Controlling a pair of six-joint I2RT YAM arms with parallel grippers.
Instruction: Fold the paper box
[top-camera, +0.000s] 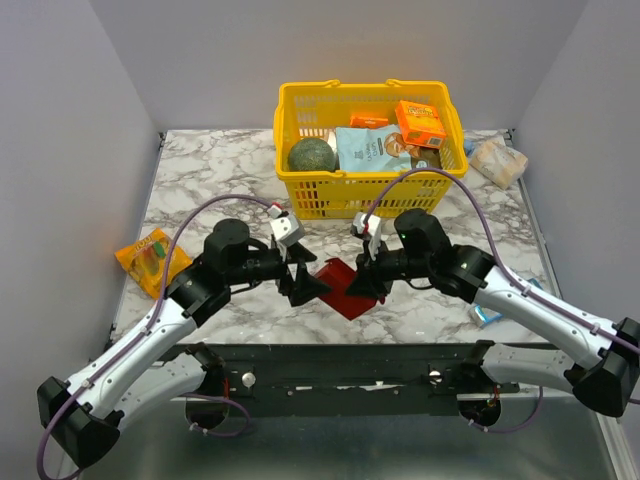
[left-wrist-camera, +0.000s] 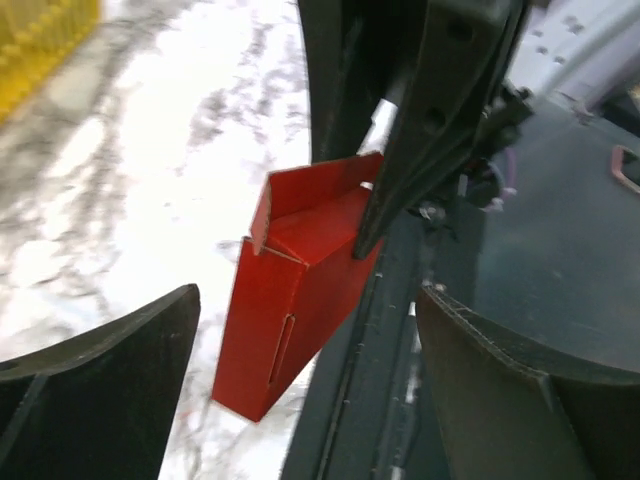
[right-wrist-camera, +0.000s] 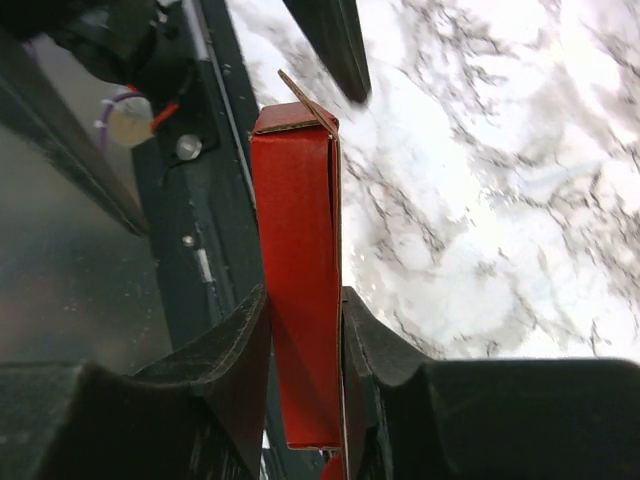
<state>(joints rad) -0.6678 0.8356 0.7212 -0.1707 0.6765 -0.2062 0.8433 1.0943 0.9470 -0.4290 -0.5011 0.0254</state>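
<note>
The red paper box (top-camera: 343, 287) is held up over the table's near edge, between the two arms. In the right wrist view my right gripper (right-wrist-camera: 305, 300) is shut on the paper box (right-wrist-camera: 298, 220), both pads pressed flat against its broad sides. A loose flap sticks up at its far end. My left gripper (top-camera: 303, 284) stands open just left of the box without touching it. The left wrist view shows the paper box (left-wrist-camera: 285, 310) as a partly formed shell with a slot in its side. It sits ahead of my wide-apart left gripper (left-wrist-camera: 305, 300), with the right arm's fingers (left-wrist-camera: 420, 150) clamped on its upper end.
A yellow basket (top-camera: 365, 195) of groceries stands at the back centre. An orange snack packet (top-camera: 150, 258) lies at the left and a pale packet (top-camera: 498, 160) at the back right. A small blue item (top-camera: 488, 314) sits by the right arm. The dark base rail (top-camera: 380, 360) runs along the near edge.
</note>
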